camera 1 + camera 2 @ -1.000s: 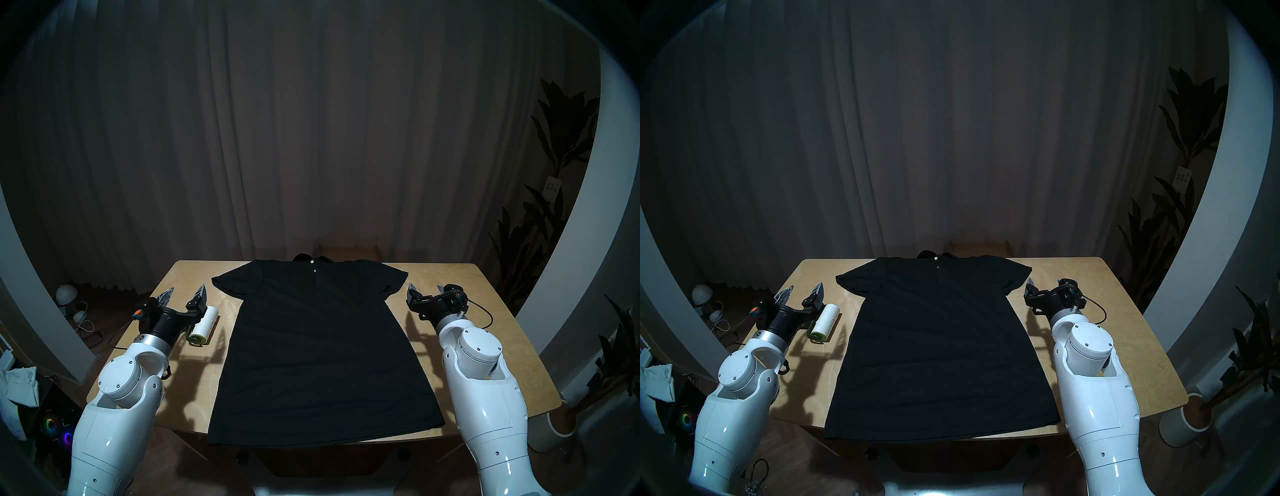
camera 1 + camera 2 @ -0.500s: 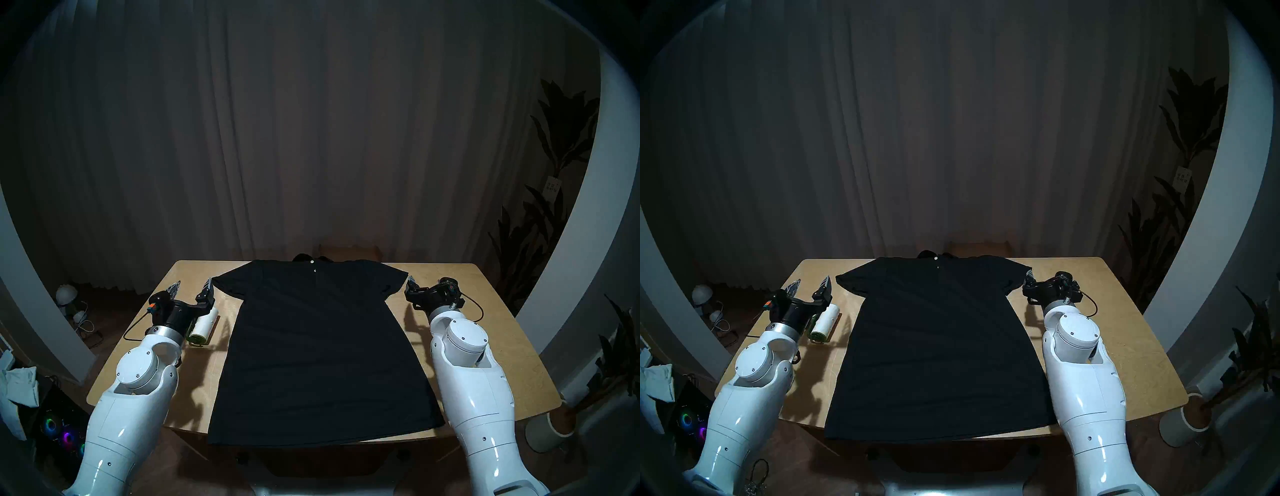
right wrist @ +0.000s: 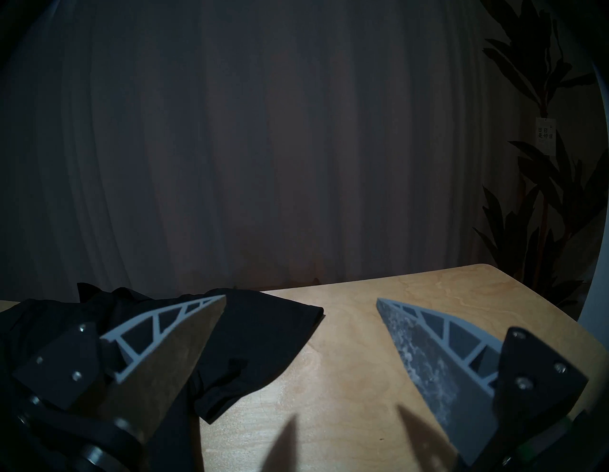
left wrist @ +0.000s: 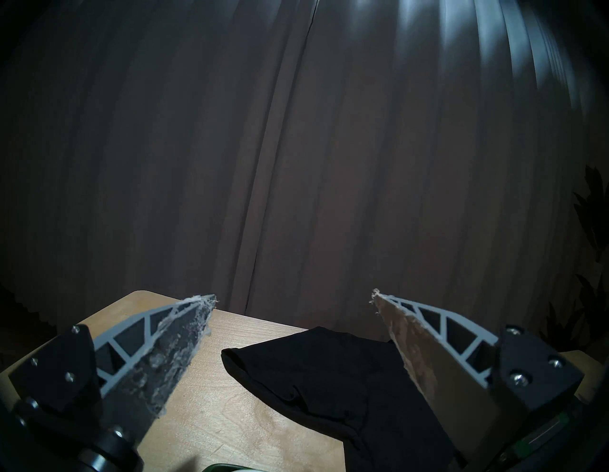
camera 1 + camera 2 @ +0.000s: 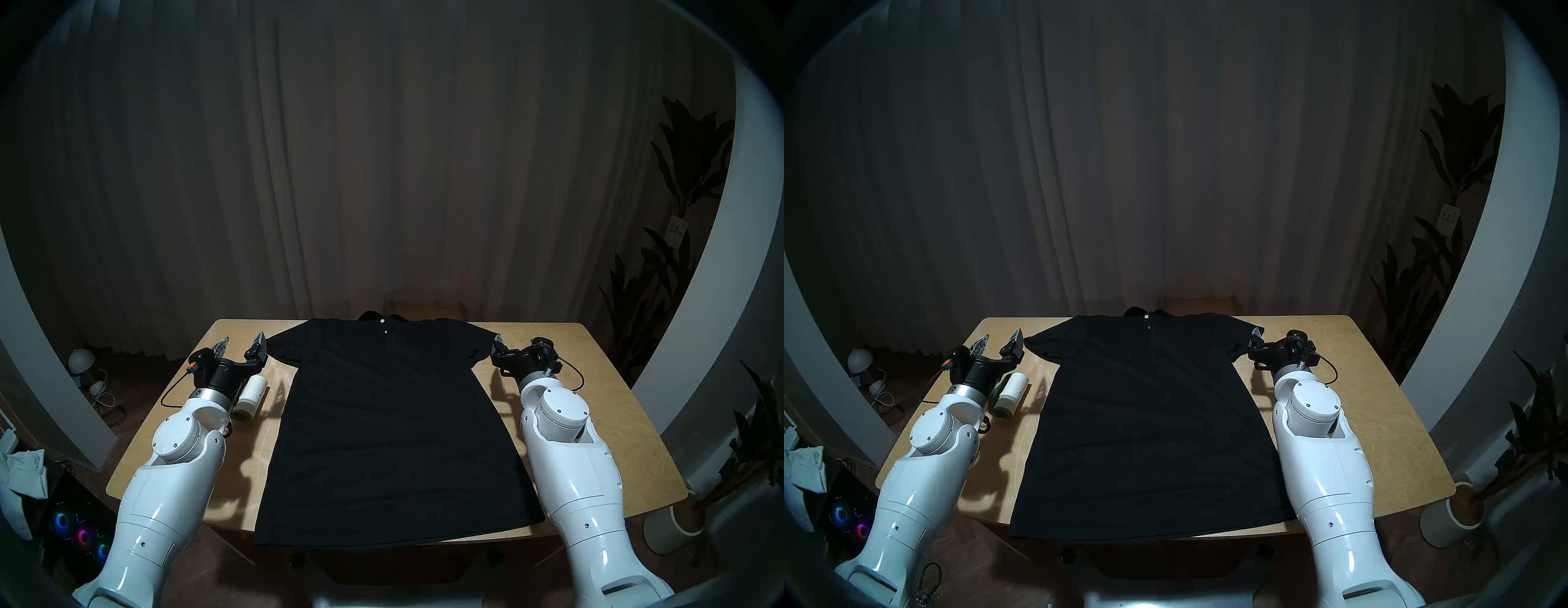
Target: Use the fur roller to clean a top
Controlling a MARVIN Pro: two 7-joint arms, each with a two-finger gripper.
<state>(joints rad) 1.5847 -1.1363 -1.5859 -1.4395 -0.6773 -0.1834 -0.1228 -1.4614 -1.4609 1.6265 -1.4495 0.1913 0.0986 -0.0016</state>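
- Grey-ribbed fingers of the left hand (image 5: 241, 342) stand apart and empty, above the tabletop (image 5: 594, 407).
- Lint roller (image 5: 250, 398) lies on the tabletop below and behind that hand, under the wrist, beside the black T-shirt (image 5: 390, 424); its long axis runs near-to-far, green cap nearest the robot.
- Right hand (image 3: 301, 303), also apart and empty, sits at the opposite sleeve, well apart from the roller; the left is nearer.
- Left wrist view shows only a green sliver at its bottom edge; head views show the whole roll.

Pretty dim overall; light came from above, arms threw hard shadows on the table (image 5: 615, 382). Heavy fisheye warp, dark vignetted corners, sharp enough.
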